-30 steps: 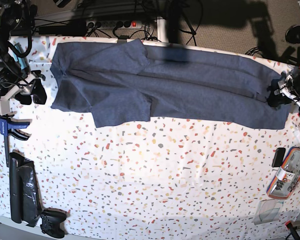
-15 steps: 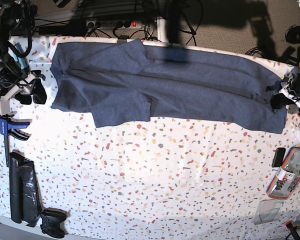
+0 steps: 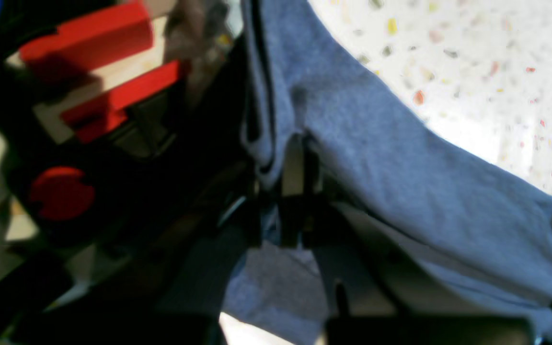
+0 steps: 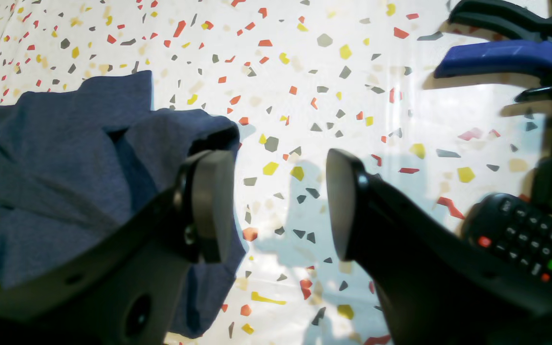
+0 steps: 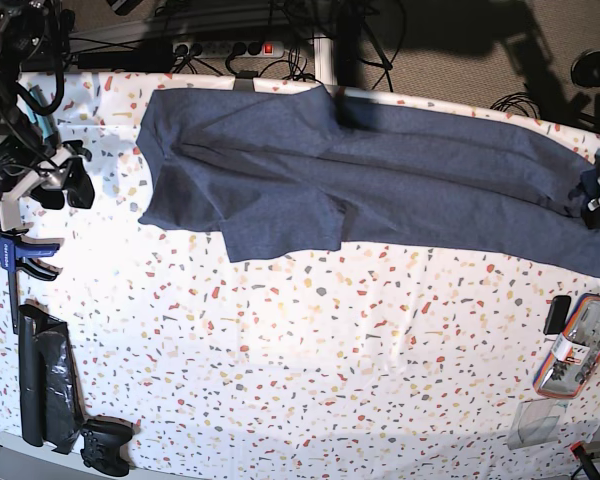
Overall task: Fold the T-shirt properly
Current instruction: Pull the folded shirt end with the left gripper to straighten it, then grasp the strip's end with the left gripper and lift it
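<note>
Gripping the T-shirt [image 5: 380,180] hem, the left pincer [image 3: 295,191] sits clamped at table edge.

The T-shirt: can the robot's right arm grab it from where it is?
Probably yes. The right gripper has its fingers open, and the T-shirt edge lies below them and off to one side on the table, with nothing in between.

The large heathered navy-blue cotton T-shirt [image 5: 380,185] is soft, matt knit cloth with a fuzzy nap; the white terrazzo-speckled table cover [image 5: 310,360] looks smooth and slightly glossy; the blue-and-black plastic clamp [image 4: 520,52] is sleek with a faint sheen
</note>
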`<state>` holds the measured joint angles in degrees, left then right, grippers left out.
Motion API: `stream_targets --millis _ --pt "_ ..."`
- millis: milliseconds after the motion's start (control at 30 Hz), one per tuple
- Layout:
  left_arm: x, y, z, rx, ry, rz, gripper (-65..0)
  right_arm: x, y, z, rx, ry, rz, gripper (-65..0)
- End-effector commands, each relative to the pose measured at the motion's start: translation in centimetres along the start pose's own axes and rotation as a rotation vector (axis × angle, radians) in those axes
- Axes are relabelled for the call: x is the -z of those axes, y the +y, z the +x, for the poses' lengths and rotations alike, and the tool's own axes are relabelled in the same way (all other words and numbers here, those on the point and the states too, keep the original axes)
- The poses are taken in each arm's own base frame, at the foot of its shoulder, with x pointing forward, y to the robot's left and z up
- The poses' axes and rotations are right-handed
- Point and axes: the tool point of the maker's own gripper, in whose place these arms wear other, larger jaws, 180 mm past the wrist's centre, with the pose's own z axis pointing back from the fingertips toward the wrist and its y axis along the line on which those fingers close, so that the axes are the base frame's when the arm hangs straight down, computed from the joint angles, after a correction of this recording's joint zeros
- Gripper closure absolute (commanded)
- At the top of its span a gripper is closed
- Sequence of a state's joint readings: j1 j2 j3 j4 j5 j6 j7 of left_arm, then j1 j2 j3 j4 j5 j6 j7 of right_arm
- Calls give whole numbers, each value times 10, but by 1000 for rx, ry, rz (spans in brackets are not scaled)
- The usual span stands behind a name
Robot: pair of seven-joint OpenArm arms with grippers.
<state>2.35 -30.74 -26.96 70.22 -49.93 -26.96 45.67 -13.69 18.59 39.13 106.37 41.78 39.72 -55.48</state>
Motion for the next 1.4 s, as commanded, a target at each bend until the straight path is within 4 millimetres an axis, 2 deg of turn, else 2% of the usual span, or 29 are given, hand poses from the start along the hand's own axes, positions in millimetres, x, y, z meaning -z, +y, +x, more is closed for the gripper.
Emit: stream_targets --millis 0,100,300,433,633,767,900,1067,1367 --pt "-7 -8 25 38 -62 -23 0 -3 2 14 -30 -37 10 -312" --pt "-8 -27 20 80 -64 -49 0 3 12 10 -41 -16 40 -312" --pt "-12 -74 -6 126 -75 -116 0 15 36 3 -65 18 113 -312" --pt "-24 -122 -19 134 -123 -196 0 18 43 0 -77 33 131 -312" --pt "-47 -195 -22 134 -216 -314 0 18 42 0 -78 32 128 -312" --pt "-39 -232 -41 137 -168 -388 0 18 42 0 -78 32 128 -312" --pt "-22 -259 -70 189 -74 -389 0 18 42 0 -79 32 128 -312" --pt "-9 -285 -91 236 -31 -368 0 18 42 0 -80 33 127 -312" --pt "-7 -329 -121 296 17 -420 0 18 42 0 -79 32 127 -312"
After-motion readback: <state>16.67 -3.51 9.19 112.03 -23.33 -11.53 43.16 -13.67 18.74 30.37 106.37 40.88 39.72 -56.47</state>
